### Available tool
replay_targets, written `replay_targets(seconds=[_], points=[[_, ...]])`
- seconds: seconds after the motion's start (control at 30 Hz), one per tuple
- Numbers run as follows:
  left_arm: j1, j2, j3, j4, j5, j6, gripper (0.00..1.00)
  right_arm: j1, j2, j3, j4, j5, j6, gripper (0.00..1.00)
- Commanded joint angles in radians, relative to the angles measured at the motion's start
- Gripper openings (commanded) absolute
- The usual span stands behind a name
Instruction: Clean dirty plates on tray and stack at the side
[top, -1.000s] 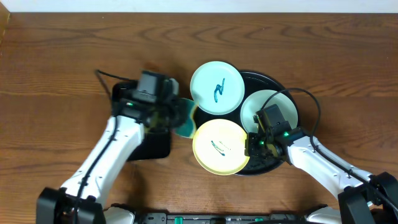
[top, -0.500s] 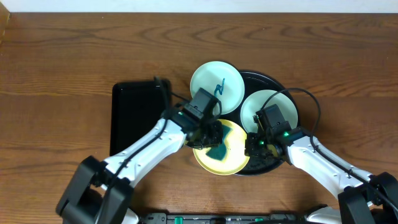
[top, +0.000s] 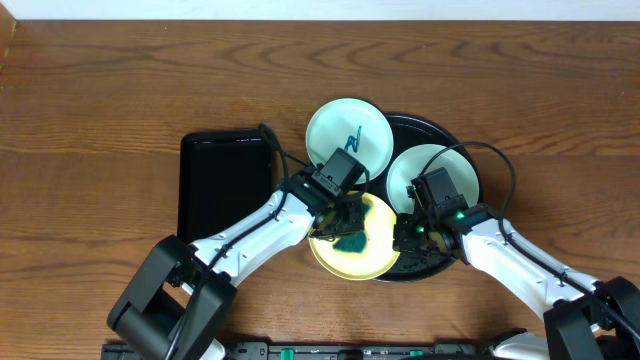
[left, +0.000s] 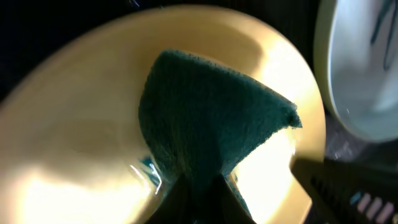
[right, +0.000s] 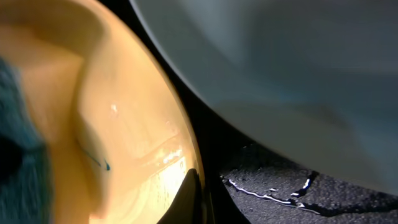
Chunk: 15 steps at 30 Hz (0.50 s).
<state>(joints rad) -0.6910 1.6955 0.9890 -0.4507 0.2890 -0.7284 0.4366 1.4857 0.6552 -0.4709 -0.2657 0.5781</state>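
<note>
So going left to right: the small rectangular black tray (top: 225, 190) sat at the left of the overhead shot with nothing on it, and no plate had been stacked anywhere off to the side, so the stacking half of the job hadn't begun. Just right of that, the left gripper (top: 345, 232) was pinching a teal sponge (top: 350, 243), pressed down on the yellow plate (top: 340, 264) in the lower middle of the frame. The left wrist view showed the sponge flat against the plate's inside with a bit of teal peeking out at its lower left edge. The right wrist view also caught a thin teal streak (right: 99, 163) on the yellow surface, so I'd say that plate was mid-scrub and not clean. Right above it, the mint plate with the scribble (top: 330, 135) had its mark fully intact at the centre, so it looked untouched. Further right, the second mint plate (top: 415, 165) showed no mark that I could see, though the arm covered part of it, so I can't say whether it was clean. The right gripper (top: 408, 238) was at the yellow plate's right rim, seemingly steadying it, and it was clamped, not spread. All three plates rested on the round black tray (top: 447, 134) at centre right. My read was early days: one plate in progress, at least one more to wipe, then all the stacking.
</note>
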Motion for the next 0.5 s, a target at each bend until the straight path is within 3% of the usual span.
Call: replay_targets(seconds=[0.0,0.17,0.33,0.47], points=[[0.029,0.016,0.024,0.0,-0.205,-0.003,0.08,0.01,0.007,-0.008,-0.023,0.036,0.01,0.01],[0.045,0.005,0.036,-0.011,-0.195,-0.004,0.08,0.01,0.007,-0.008,-0.023,0.036,0.01,0.01],[0.003,0.005,0.036,-0.011,0.006,-0.01,0.08,0.01,0.007,-0.008,-0.023,0.036,0.01,0.01],[-0.065,0.005,0.036,-0.012,0.04,-0.01,0.07,0.01,0.007,-0.008,-0.023,0.036,0.01,0.01]])
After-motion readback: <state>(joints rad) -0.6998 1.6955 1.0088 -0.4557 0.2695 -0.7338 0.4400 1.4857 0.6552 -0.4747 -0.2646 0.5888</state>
